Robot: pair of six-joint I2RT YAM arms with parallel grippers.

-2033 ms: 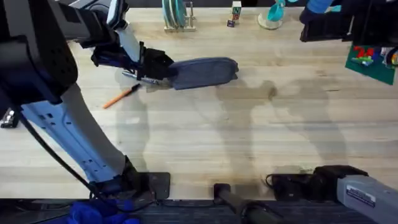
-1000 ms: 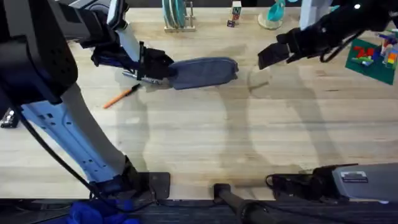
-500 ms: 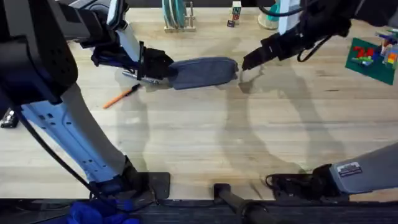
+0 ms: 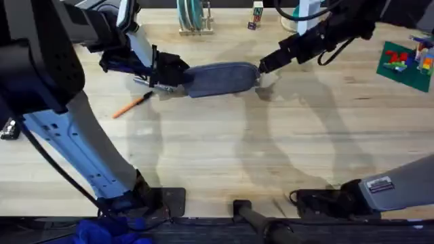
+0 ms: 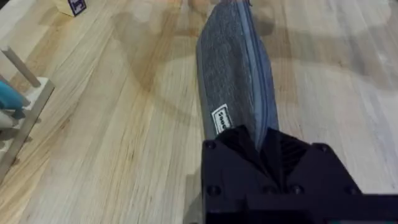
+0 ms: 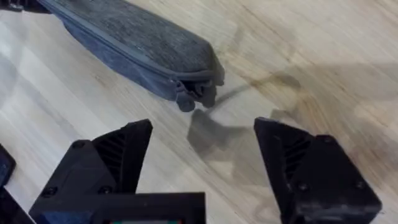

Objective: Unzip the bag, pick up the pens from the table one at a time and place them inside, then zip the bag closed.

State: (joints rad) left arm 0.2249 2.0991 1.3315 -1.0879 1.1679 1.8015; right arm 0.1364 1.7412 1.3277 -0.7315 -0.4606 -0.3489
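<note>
The orange pen (image 4: 131, 104) is lying at left of the overhead frame on the tabletop (image 4: 271, 149). Farther up, the left tool (image 4: 178, 74) is clamping the bag (image 4: 220, 78)'s left end, seemingly tight. The right tool (image 4: 263, 66) is hanging wide open at its right end, holding nothing.

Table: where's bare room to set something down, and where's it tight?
Free: the broad stretch of table between the bag and the arm bases, and the patch right of the bag, before the green board. Crowded: the bag's left end, where the left gripper clamps it with the orange pen beside; its right end, where the right gripper hangs open.
</note>
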